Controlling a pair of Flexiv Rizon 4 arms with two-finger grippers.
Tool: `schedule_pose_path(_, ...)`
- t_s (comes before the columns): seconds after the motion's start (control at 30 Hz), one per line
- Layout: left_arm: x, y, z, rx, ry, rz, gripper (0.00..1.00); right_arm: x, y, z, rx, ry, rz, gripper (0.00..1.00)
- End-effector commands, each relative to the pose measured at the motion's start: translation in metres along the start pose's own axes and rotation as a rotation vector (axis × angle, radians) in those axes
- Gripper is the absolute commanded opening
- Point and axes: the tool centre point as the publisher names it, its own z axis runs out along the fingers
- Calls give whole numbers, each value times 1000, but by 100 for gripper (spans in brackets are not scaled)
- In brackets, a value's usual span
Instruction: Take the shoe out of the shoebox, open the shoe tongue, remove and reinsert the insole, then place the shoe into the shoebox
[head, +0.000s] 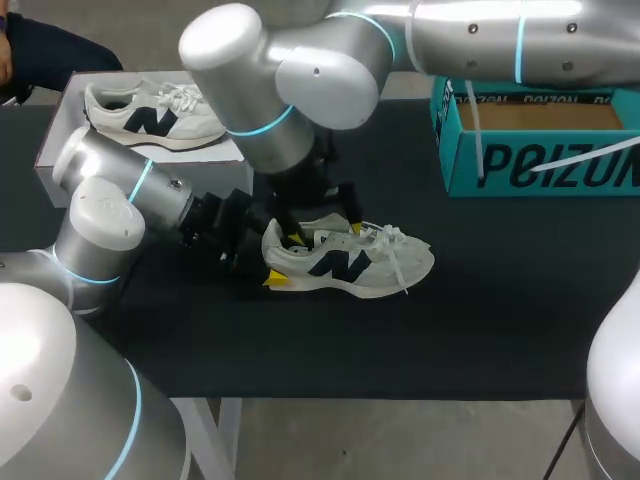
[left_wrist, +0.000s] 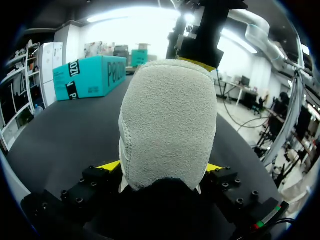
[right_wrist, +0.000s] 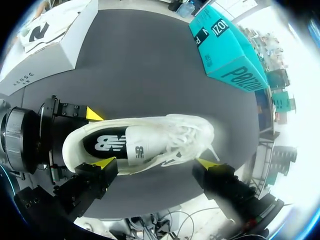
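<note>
Frame centre: left hand (left_wrist: 162, 166) clamps shoe (head: 350, 262) by heel; right hand (right_wrist: 155, 164) spread wide, empty, over its collar. Lower right, tabletop (head: 500, 320) runs to its edge; shoebox (head: 540, 150) upper right.

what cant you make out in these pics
- Head view: the right gripper sits over the opening of the shoe, so the tongue and insole are hidden.
- Left wrist view: the shoe's heel, held in the left gripper, fills the view and hides the laces and toe.
- Head view: the shoebox is cut off by the edge, so part of its inside cannot be seen.
</note>
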Motion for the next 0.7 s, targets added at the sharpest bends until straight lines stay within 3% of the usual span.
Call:
schedule_pose_path(0.03,0,-1,1,-4,1,0,0,4,3,3,5,-17,0,100)
schedule_pose_path(0.7,0,-1,1,-4,1,0,0,-4,16,22,24,-68,14,100)
